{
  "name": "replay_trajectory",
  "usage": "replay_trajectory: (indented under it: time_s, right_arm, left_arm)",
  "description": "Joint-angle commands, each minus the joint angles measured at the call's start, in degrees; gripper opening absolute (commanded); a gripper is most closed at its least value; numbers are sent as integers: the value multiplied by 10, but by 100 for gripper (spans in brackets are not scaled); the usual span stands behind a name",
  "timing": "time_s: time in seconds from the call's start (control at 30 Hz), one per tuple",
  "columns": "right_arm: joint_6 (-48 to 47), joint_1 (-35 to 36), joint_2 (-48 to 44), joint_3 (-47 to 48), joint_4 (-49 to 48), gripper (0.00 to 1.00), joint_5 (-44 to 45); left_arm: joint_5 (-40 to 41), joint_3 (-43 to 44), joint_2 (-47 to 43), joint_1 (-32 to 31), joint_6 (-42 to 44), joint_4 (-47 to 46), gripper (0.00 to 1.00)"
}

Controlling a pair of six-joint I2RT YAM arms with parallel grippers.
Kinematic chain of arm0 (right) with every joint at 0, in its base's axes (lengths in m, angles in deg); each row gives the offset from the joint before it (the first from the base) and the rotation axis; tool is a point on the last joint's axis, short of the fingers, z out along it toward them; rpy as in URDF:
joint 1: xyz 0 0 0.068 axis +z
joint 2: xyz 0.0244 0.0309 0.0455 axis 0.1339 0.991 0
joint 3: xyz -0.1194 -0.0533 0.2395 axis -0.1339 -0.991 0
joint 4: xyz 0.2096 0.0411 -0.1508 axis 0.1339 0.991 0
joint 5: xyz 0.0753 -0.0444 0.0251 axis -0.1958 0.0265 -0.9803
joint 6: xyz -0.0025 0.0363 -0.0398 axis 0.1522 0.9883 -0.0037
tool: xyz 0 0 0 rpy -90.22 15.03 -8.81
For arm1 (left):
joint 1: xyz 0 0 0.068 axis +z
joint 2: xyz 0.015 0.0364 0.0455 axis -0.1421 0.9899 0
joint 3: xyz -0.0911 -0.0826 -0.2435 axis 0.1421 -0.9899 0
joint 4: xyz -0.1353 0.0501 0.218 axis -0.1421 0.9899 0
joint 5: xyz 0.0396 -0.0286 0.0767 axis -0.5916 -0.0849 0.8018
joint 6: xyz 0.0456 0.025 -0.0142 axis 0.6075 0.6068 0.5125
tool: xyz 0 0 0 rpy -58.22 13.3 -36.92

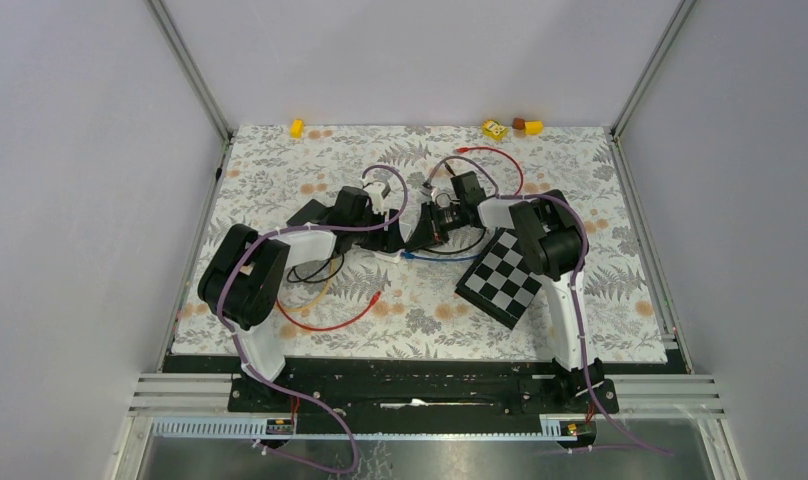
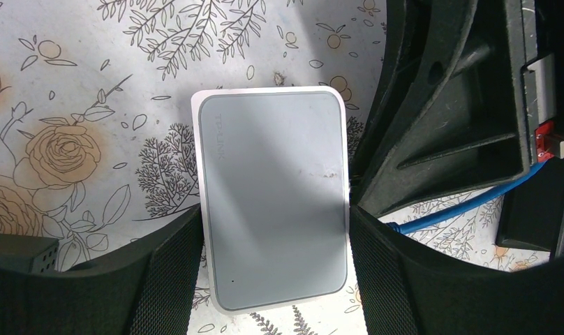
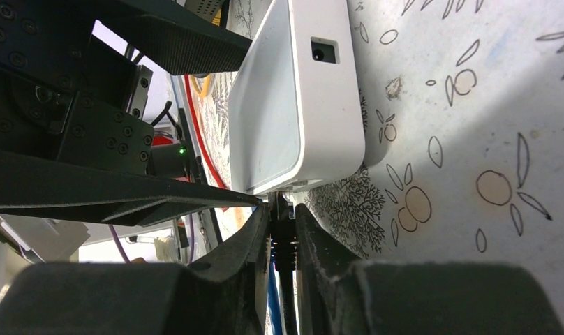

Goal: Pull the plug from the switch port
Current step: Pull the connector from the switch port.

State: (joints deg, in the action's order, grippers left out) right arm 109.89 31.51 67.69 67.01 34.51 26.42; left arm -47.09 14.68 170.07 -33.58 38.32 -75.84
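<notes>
The switch is a flat white box with a grey top, lying on the floral mat. My left gripper straddles it, with both black pads pressed against its long sides. In the right wrist view the switch is seen edge-on. A black ribbed plug meets its near edge, and the port itself is hidden. My right gripper is shut on that plug. A blue cable runs beside the plug's black cord. From above, both grippers meet at mid-table and cover the switch.
A black-and-white checkerboard lies partly under the right arm. A red cable and a black cable loop near the left arm, and another red cable curves behind. Small yellow objects sit at the back edge.
</notes>
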Motion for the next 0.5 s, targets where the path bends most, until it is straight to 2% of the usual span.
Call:
replay_trajectory:
  time_s: [0.0,0.13,0.27,0.37,0.47]
  right_arm:
    - [-67,1,-6,40,73,0,13]
    - [-121,-9,16,91,163,0,13]
    - [-136,-10,23,109,194,0,8]
    - [-114,-8,19,96,175,0,5]
    - [-38,-3,-2,40,67,0,8]
  left_arm:
    - [7,-16,-7,9,-1,12,0]
    - [6,-16,-4,9,2,12,0]
    - [5,-16,-4,9,2,13,0]
    - [9,-15,-4,9,1,12,0]
    - [13,-14,-4,9,-4,12,0]
